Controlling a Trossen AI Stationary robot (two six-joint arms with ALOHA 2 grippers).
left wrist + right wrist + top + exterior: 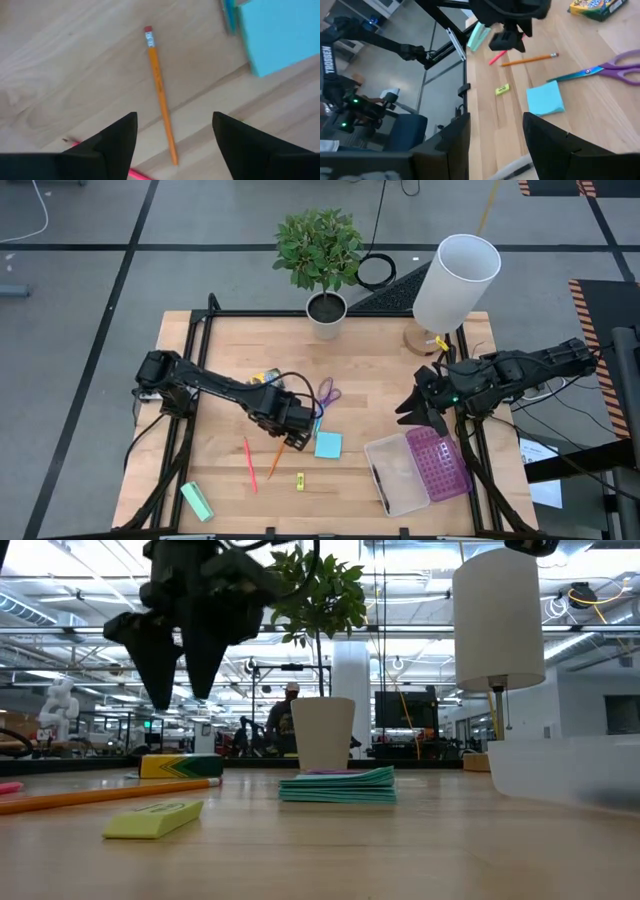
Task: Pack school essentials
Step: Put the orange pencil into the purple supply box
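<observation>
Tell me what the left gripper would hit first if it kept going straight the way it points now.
Most likely the orange pencil. In the left wrist view it lies on the table between the open fingers of the left gripper, which hangs above it pointing down. The red pencil lies just off that line; exact height is unclear.

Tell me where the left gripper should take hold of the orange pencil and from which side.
Grip the orange pencil at mid-shaft, from straight above. It lies flat and clear of the sticky-note pad, and the open left gripper already hovers over it, one finger on each side, so closing across the thin shaft should probably work.
</observation>
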